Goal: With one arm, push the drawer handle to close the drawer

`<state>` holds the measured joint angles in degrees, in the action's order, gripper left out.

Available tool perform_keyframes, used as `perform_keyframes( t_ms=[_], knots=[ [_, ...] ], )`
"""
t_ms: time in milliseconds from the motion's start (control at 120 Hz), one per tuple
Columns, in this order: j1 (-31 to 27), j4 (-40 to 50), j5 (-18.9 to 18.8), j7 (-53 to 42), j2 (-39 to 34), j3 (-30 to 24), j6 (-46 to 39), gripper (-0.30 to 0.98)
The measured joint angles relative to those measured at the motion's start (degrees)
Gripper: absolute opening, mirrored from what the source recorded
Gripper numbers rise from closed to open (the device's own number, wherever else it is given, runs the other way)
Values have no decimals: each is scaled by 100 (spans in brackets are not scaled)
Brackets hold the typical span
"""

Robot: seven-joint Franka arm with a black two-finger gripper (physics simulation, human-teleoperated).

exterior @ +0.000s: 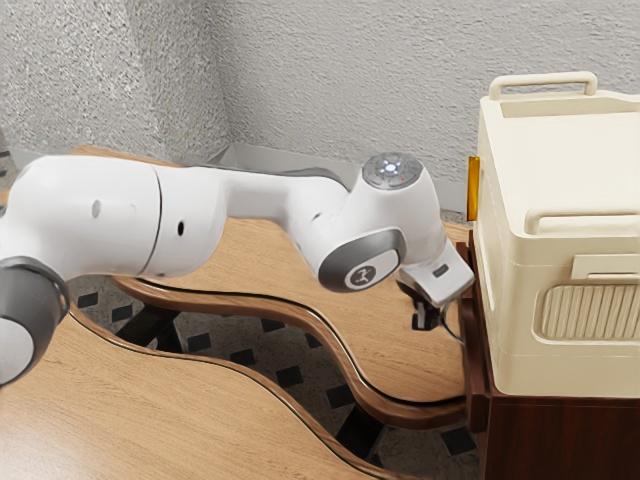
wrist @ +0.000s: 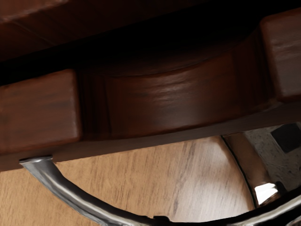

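Watch the gripper (exterior: pixel 425 318), at about 4 o'clock from the middle of the exterior view. I can't tell whether it's open or shut. The handle (wrist: pixel 59 183) is just beside it on the 3 o'clock side, on a drawer (wrist: pixel 169 103) that looks ajar to me. If your push lands off-centre on that curve, you'd probably slide off, or skew the drawer and jam it. Come in too low and you might poke through the loop and snag, lol.

Materials: your arm (exterior: pixel 185 220) is smooth white shell from 9 o'clock, over a wavy-edged pale wood table (exterior: pixel 250 250). Handle's a shiny metal bow; drawer's dark reddish wood, round-cornered with a scooped middle. The box (exterior: pixel 510 320) at 3 o'clock is cream, boxy, ribbed.
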<state>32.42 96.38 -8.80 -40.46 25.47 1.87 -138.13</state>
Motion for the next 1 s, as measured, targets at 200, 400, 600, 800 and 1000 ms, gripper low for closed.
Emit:
perform_keyframes(
  t_ms=[200,400,600,800,1000],
  knots=[
    [1,-199,227,29,173,6,15,-10],
    [4,-313,315,79,239,2,25,-10],
    [3,-450,326,96,321,-24,43,-10],
    [-666,2094,861,202,-2176,-12,117,-2],
    [-4436,-325,818,1093,-3521,-640,3014,39]
  ],
)
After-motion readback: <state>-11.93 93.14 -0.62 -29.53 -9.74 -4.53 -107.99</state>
